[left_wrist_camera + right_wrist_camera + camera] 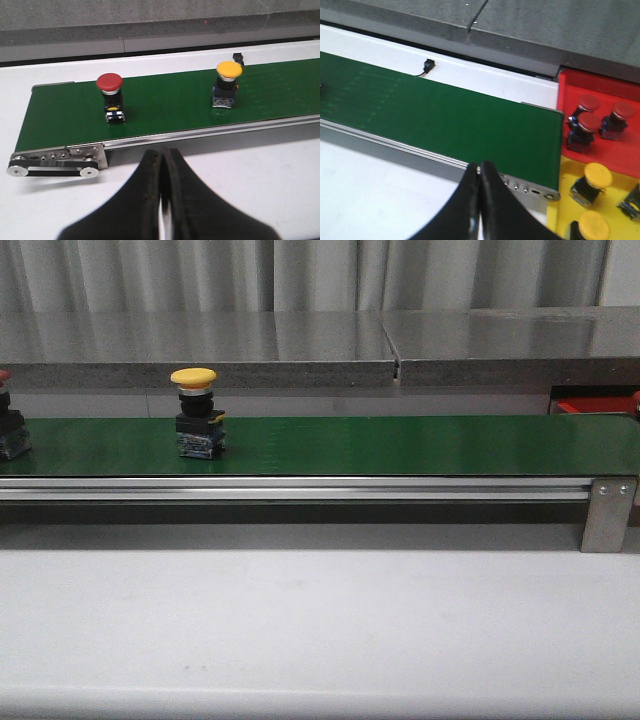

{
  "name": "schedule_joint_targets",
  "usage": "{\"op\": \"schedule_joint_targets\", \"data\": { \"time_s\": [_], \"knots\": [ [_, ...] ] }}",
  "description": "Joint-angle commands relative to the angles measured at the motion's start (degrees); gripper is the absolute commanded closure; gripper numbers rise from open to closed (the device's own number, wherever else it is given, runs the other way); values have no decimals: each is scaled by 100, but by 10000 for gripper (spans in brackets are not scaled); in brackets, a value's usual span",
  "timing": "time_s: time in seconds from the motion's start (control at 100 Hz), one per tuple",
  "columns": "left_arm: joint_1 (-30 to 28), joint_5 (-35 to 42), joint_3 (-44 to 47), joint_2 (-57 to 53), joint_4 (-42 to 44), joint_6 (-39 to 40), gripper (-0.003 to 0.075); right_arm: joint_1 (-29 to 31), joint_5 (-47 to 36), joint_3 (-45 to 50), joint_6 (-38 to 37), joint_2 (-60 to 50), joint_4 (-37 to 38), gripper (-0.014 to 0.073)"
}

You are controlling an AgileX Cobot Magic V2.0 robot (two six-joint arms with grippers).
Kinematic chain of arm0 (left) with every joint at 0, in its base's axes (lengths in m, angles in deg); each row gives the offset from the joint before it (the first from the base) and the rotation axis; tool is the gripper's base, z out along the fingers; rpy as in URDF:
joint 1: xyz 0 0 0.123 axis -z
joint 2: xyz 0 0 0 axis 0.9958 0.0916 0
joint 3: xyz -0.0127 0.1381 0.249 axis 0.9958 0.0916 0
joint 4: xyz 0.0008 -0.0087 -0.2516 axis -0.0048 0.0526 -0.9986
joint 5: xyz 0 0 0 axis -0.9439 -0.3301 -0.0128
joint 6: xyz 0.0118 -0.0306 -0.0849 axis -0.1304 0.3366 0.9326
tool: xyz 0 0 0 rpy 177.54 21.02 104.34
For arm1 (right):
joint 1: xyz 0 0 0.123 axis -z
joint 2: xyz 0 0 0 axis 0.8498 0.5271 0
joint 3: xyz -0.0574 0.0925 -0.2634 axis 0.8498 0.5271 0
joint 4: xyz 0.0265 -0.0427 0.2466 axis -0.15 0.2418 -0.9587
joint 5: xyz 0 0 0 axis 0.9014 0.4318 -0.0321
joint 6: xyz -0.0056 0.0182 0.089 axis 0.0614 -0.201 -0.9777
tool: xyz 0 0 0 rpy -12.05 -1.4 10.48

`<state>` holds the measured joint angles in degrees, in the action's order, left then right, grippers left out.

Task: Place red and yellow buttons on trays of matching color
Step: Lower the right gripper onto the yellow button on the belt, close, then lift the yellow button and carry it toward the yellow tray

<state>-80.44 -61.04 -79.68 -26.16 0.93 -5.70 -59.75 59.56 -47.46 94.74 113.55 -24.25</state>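
Standing on ribbed green belt [400, 445] – domed yellow button [196, 412]

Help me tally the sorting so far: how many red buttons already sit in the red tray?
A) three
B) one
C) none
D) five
A: the right wrist view shows three red-capped buttons standing in the red tray just past the end of the green belt, while another red button is on the belt, not yet sorted.
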Motion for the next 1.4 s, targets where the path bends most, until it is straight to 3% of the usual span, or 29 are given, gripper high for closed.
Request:
{"op": "schedule_joint_targets", "data": {
  "time_s": [0.0, 0.13, 0.33, 0.42, 0.87, 1.39],
  "knots": [
    [32, 291, -137, -26, 33, 9, 741, -291, -282, -516, 62, 489, -108, 705],
    [32, 192, -137, -26, 33, 9, 741, -764, -19, -1096, 62, 1271, -108, 578],
    [32, 178, -137, -26, 23, 9, 741, -1363, 176, -2001, 62, 2512, -108, 117],
    [32, 178, -137, -26, 23, 9, 741, -1576, 305, -2394, 62, 3029, -108, 1],
    [32, 178, -137, -26, 23, 9, 741, -2457, 1341, -4360, 366, 5356, -108, -11],
    [32, 178, -137, -26, 1, 9, 741, -2779, 853, -5716, 561, 6932, -141, -11]
  ]
}}
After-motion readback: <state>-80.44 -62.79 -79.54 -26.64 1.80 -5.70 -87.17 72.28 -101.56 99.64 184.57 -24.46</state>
